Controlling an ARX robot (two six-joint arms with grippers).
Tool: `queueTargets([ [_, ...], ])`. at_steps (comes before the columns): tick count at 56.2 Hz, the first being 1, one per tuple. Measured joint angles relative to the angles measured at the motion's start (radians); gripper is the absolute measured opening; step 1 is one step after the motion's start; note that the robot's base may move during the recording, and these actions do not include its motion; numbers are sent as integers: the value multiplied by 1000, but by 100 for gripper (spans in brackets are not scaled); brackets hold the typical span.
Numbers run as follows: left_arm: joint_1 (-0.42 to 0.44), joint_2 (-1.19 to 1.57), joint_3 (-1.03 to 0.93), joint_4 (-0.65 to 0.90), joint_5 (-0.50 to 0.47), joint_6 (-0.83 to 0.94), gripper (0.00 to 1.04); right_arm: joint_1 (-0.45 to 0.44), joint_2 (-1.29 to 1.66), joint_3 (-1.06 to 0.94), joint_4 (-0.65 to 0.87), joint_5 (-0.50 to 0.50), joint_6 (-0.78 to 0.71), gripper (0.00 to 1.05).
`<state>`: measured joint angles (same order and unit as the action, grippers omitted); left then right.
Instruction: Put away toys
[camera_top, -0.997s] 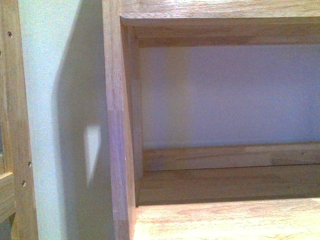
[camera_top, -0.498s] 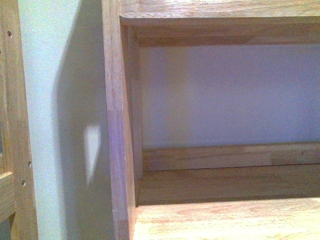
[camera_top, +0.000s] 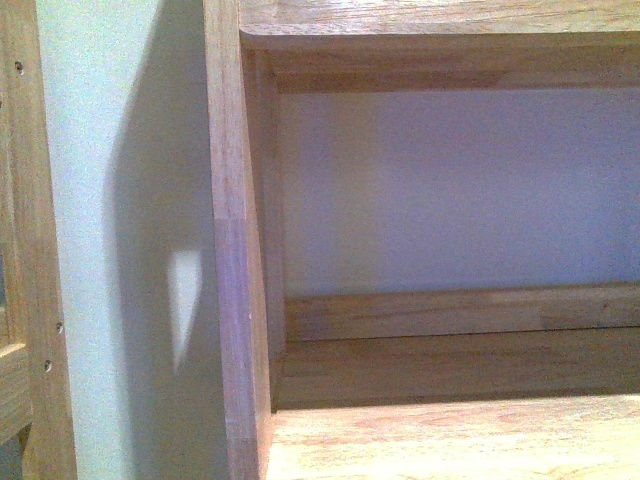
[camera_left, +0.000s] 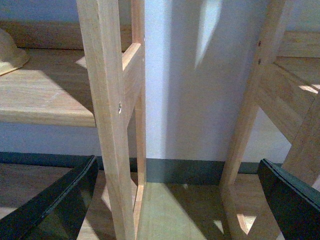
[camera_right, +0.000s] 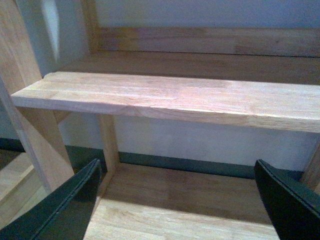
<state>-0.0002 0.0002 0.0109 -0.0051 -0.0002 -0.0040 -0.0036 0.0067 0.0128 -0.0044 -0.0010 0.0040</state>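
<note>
No toys show clearly in any view. A pale yellow rounded thing (camera_left: 9, 50) lies on a wooden shelf (camera_left: 45, 100) at the edge of the left wrist view; too little of it shows to tell what it is. My left gripper (camera_left: 177, 160) is open, its dark fingers (camera_left: 60, 200) spread either side of a wooden upright (camera_left: 107, 125), nothing between them. My right gripper (camera_right: 177, 162) is open and empty too, below and in front of a wooden shelf board (camera_right: 175, 97). Neither arm appears in the front view.
The front view faces a wooden shelf unit close up: side post (camera_top: 235, 250), lower shelf (camera_top: 450, 435), upper board (camera_top: 440, 20), pale wall behind. A second wooden frame (camera_left: 272, 100) stands beside the left gripper. Wood floor (camera_right: 175, 210) and dark skirting (camera_right: 190, 165) lie below.
</note>
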Motion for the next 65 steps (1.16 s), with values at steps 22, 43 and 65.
queueTargets([
  [22, 0, 0, 0, 0, 0, 0, 99, 0, 0, 0, 0, 0, -1, 104],
  [43, 0, 0, 0, 0, 0, 0, 99, 0, 0, 0, 0, 0, -1, 104],
  [65, 0, 0, 0, 0, 0, 0, 99, 0, 0, 0, 0, 0, -1, 104],
])
